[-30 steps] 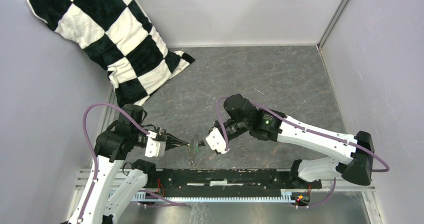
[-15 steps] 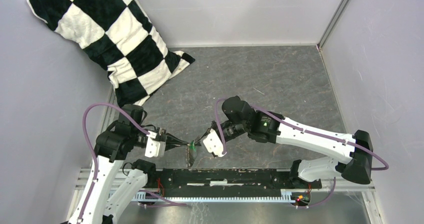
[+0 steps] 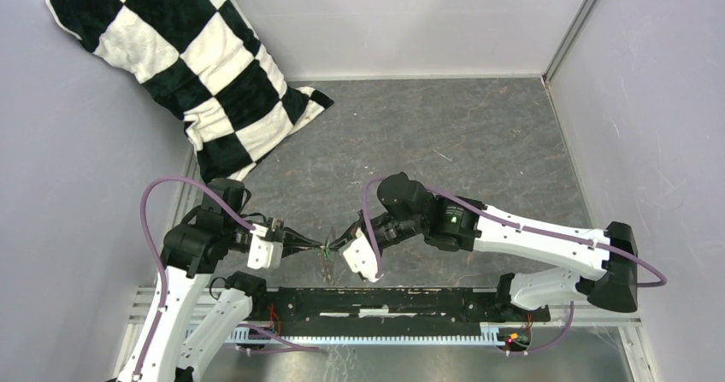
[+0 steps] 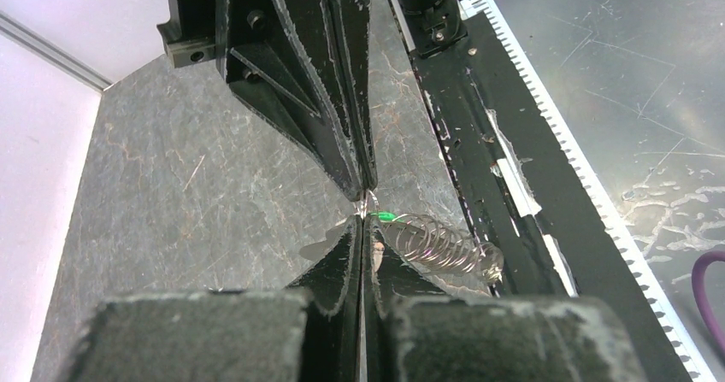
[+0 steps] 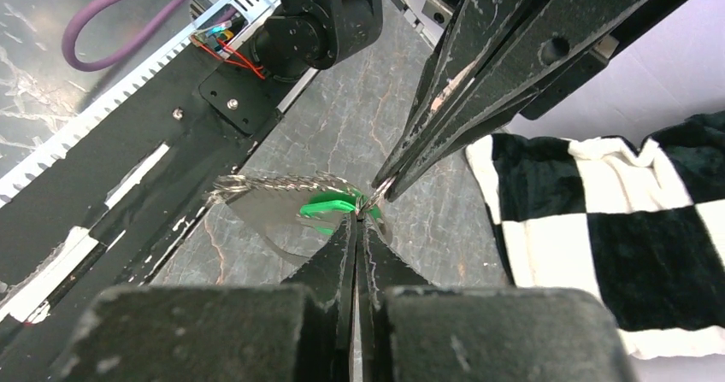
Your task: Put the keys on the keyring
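Well above the table's near middle, my two grippers meet tip to tip. The left gripper point(image 3: 321, 248) point(image 4: 366, 221) is shut on the thin wire of the keyring point(image 3: 327, 267), whose silvery coils point(image 4: 440, 245) hang just beyond its tips. The right gripper point(image 3: 335, 245) point(image 5: 357, 220) is shut on the keys, a small piece with a bright green tag point(image 5: 329, 204) point(image 4: 390, 218) pressed against the keyring point(image 5: 269, 185). In the right wrist view the left fingers point(image 5: 479, 83) come down from the upper right to that same spot. Whether the key is threaded on the wire is hidden by the fingertips.
A black-and-white checkered pillow point(image 3: 197, 66) leans in the far left corner. A black rail point(image 3: 385, 301) with the arm bases runs along the near edge, just nearer than the grippers. Grey walls close the left, back and right sides.
My right gripper has moved left with the green key until its tips touch the left gripper's tips at the ring. The left arm has stayed put.
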`<state>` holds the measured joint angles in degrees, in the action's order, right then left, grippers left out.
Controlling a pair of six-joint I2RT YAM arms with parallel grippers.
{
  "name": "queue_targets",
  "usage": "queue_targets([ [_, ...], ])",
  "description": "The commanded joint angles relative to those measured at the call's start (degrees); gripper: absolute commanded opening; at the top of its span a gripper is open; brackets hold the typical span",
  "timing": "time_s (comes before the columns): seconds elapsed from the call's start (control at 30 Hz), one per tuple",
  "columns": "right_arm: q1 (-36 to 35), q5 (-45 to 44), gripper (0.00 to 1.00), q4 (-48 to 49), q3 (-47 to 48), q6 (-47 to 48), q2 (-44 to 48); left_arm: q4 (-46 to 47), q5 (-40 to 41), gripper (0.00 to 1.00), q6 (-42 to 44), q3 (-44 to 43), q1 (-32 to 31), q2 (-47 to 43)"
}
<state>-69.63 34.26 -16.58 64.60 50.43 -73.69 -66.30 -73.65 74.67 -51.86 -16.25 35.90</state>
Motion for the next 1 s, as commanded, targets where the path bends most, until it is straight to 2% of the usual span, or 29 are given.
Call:
queue_targets([
  [0.0,-1.2,-4.91,0.01,3.11,0.44,2.06,2.86,0.08,-2.81,0.02,0.6,-1.96,-0.16,-0.06],
  [0.67,-1.18,-9.1,0.01,-3.88,0.0,5.42,4.31,0.09,-2.72,0.02,-0.42,-2.88,-0.18,-0.67],
  [0.97,-1.25,-7.07,0.01,-0.52,-0.71,3.96,4.89,-0.14,-3.23,0.02,-0.97,-3.04,-0.18,0.21],
])
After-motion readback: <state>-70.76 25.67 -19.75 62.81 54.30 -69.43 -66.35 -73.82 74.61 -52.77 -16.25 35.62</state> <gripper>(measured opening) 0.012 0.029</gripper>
